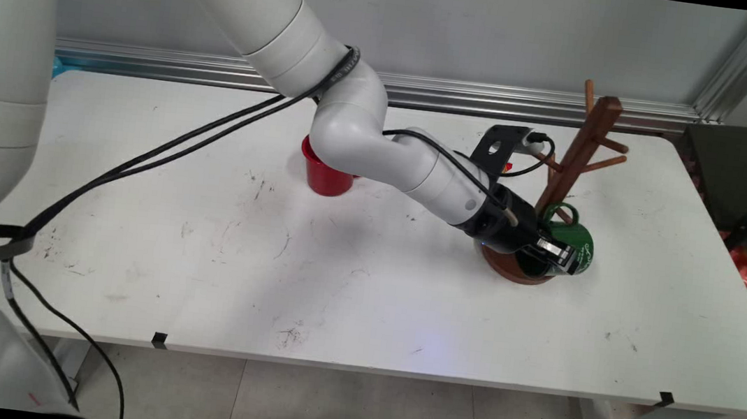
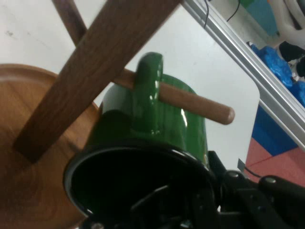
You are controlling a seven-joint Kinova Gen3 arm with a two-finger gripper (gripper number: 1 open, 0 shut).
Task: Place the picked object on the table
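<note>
Item one, your gripper (image 1: 562, 253): black, two-fingered, clamped on the rim of the green mug (image 1: 570, 242), one finger inside the mouth and one outside the wall.

Item two, the green mug: glossy enamel-like finish, dark interior, black rim, lying tilted on its side low against the wooden mug tree (image 1: 580, 156). Its looped handle (image 2: 147, 90) is threaded over a lower peg (image 2: 200, 102), as your hand view shows. Pale lettering marks the mug's side; you cannot read it.

Item three, the mug tree: dark brown square post, smooth round pegs with rounded tips, round disc base (image 1: 504, 265) resting on the white table (image 1: 371, 293).

Item four, a red cup (image 1: 325, 172): plain, upright, partly behind the arm, well apart from the tree.

The table is scuffed with dark marks.
</note>
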